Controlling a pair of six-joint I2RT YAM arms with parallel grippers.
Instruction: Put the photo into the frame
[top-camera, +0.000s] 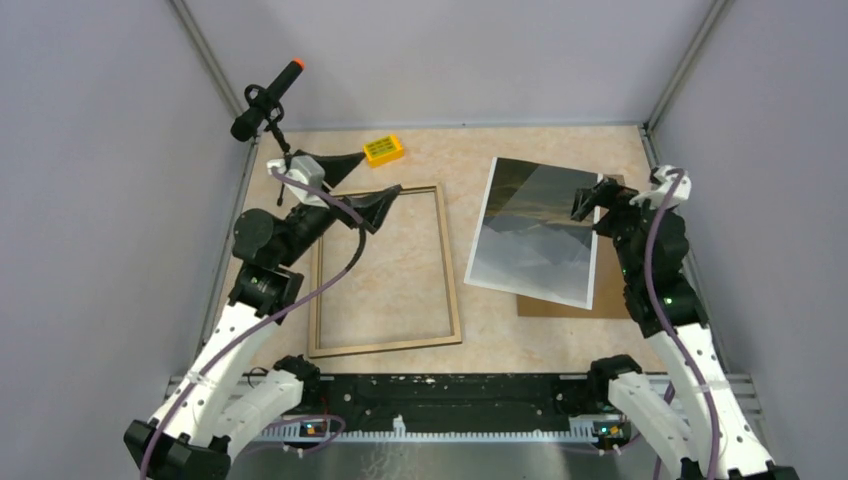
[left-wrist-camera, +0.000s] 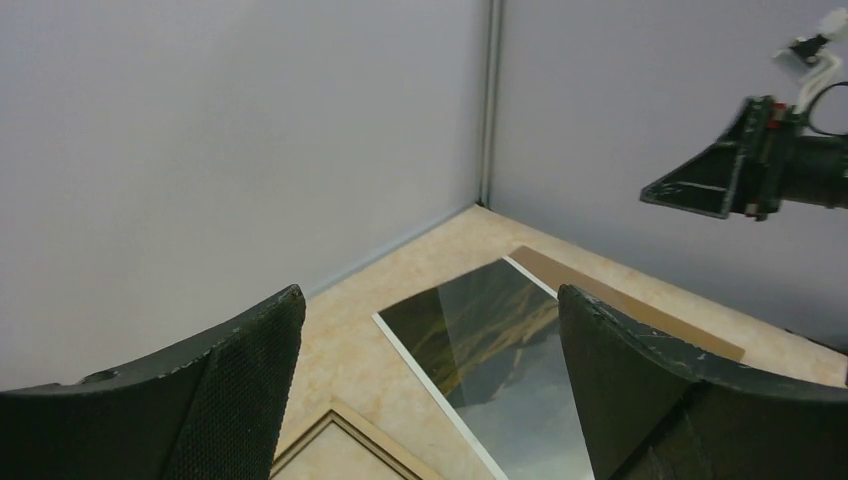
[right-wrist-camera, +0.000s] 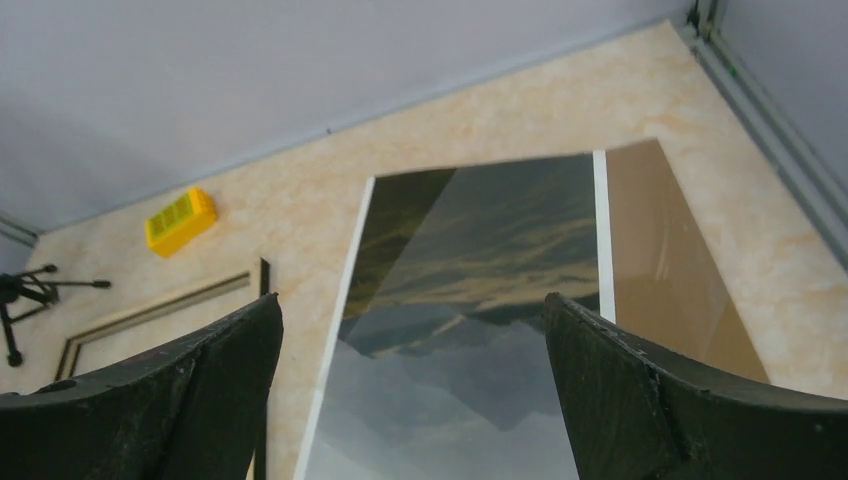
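The frame (top-camera: 451, 270) lies flat on the left half of the table, light wood face up, with bare table showing through it. The photo (top-camera: 535, 230), a dark mountain print with a white border, lies face up to its right. It rests partly on a brown backing sheet (top-camera: 606, 290). My left gripper (top-camera: 380, 172) hovers open over the frame's far edge, holding nothing. My right gripper (top-camera: 590, 197) hovers open above the photo's right edge, also holding nothing. The left wrist view shows the photo (left-wrist-camera: 500, 340) and a frame corner (left-wrist-camera: 340, 430). Between the right fingers I see the photo (right-wrist-camera: 470, 260).
A yellow box (top-camera: 383, 150) sits at the back of the table, beyond the frame. A black microphone with an orange tip (top-camera: 268, 98) stands on a small tripod at the back left. Grey walls enclose the table on three sides.
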